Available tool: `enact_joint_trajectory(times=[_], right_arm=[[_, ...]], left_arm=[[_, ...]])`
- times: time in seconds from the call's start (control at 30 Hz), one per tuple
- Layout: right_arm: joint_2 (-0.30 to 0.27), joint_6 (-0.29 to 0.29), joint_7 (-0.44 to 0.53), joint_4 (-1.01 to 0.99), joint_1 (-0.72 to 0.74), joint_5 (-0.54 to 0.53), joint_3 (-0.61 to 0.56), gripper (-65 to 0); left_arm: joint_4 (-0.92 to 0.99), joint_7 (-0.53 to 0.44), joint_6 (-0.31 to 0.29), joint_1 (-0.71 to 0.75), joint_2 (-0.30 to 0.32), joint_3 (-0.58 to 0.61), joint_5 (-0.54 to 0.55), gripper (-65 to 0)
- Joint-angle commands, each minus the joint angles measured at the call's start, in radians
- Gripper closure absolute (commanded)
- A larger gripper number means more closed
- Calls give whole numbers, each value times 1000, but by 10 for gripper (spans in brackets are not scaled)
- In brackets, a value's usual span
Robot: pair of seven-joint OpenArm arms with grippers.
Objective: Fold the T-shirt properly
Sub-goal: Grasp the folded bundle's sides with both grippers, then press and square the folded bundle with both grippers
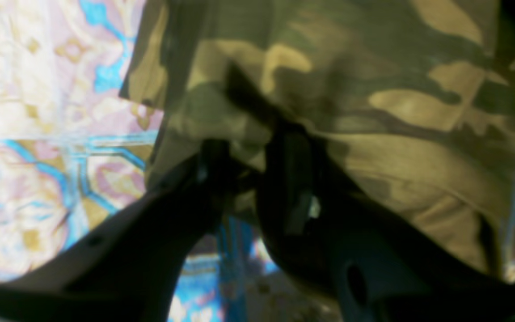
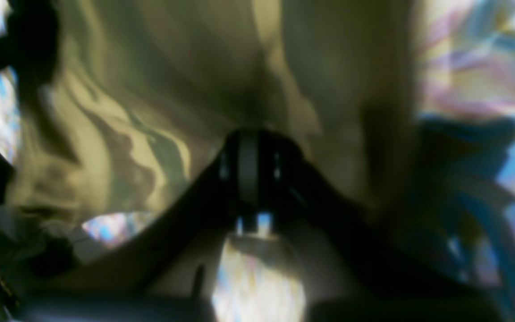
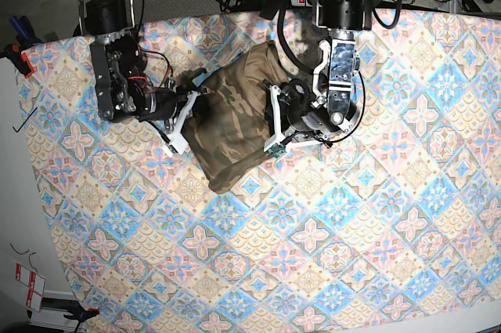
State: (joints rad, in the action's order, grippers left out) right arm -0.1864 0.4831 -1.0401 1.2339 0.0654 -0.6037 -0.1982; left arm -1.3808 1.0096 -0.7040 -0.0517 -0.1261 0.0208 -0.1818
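T-shirt (image 3: 235, 125), bunched at bench (image 3: 376, 215) far-centre, pinched by the closed right claw, left claw (image 1: 248, 165) on it still part open; risk: uneven pulls drag layers, skewing the fold.

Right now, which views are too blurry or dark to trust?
Right wrist: heavily blurred, right gripper a dark silhouette against the T-shirt; jaws unreadable. Left wrist: softer blur, left gripper shadowed, but camouflage and tablecloth readable. Base: sharp, evenly lit, mild shadow beside the shirt.
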Motion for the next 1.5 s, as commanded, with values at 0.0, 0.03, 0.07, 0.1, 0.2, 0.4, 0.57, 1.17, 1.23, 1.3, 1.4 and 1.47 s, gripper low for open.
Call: enact_joint_trajectory(times=[0.0,0.03,0.07,0.1,0.2,0.4,0.57,1.17,1.23,1.3,1.4,1.47], right_arm=[[-8,2,45,-21,41,-12,-27,-37],[-18,2,63,-49,57,-12,-60,-37],[-23,2,71,-61,64,-12,-80,-37],[-23,2,68,-56,72,-14,-94,-37],[-25,2,47,33,72,-15,-74,-36],[-25,-1,-142,355,66,-17,73,-36],[-8,-2,-276,511,70,-17,174,-37],[54,-2,-234,240,304,204,-22,-37],[72,-2,-208,182,334,230,-60,-37],[81,-2,-170,126,359,247,-86,-37],[81,-2,-121,39,402,250,-129,-37],[83,-2,-88,-18,429,250,-157,-37]], left_arm=[[10,2,6,-20,-7,3,-18,-199],[22,2,6,-26,-8,3,-20,-199],[24,2,6,-26,-10,3,-20,-199],[14,5,6,-24,-11,3,-20,-199],[-85,79,6,-23,-11,3,-11,-179],[-451,285,6,-18,-11,6,-12,-45],[-547,387,6,-4,-2,136,-12,0],[-355,266,6,204,105,511,-20,0],[-326,240,6,204,105,509,-22,0],[-297,226,6,201,105,511,-22,0],[-234,214,6,184,105,511,-22,0],[-190,205,6,161,105,512,-22,0]])
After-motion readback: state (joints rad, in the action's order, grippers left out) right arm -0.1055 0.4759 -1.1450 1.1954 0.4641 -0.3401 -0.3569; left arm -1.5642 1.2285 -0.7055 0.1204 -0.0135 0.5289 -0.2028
